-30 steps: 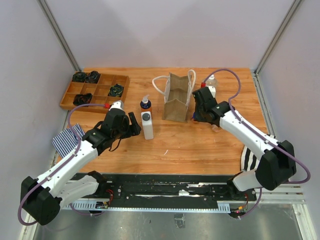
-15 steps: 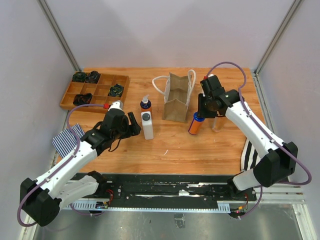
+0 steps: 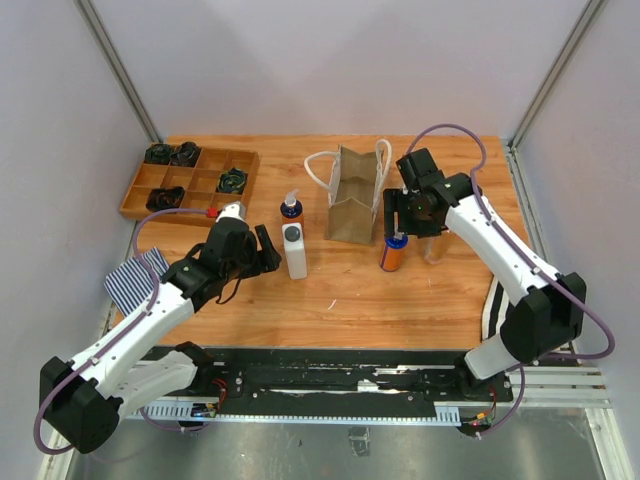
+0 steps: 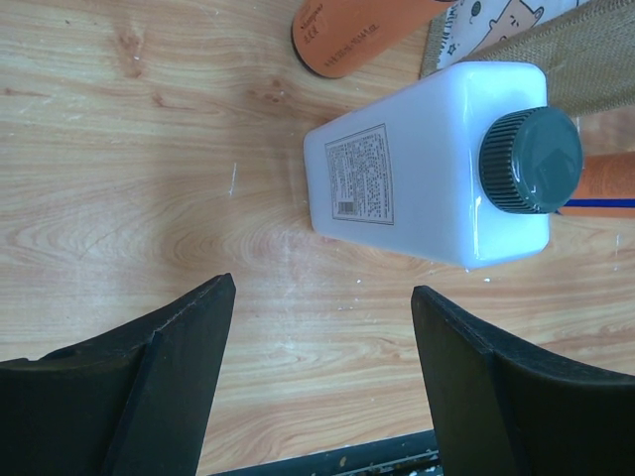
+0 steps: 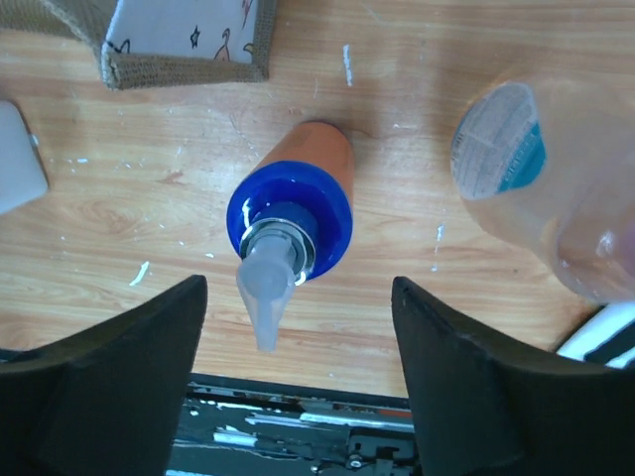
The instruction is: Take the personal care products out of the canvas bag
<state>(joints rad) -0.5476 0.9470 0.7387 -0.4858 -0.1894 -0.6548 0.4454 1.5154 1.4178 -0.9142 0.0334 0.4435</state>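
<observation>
The tan canvas bag (image 3: 352, 200) stands upright at mid-table, and its base shows in the right wrist view (image 5: 189, 45). Just right of it a blue-and-orange pump bottle (image 3: 393, 252) (image 5: 298, 203) stands on the wood. My right gripper (image 3: 404, 212) (image 5: 298, 290) hovers over it, open, fingers apart from it. A clear bottle (image 3: 436, 244) (image 5: 556, 178) stands beside it. Left of the bag are a white rectangular bottle (image 3: 296, 252) (image 4: 417, 169) and a second blue-and-orange bottle (image 3: 291, 209) (image 4: 352, 35). My left gripper (image 3: 266, 247) (image 4: 322, 302) is open and empty, short of the white bottle.
A wooden tray (image 3: 137, 186) with black coiled items sits at the back left. Striped cloths lie at the left edge (image 3: 135, 282) and the right edge (image 3: 496, 315). Grey walls close in the table's sides and back.
My right gripper stood the blue-and-orange bottle on the table and opened. The left arm has not moved.
</observation>
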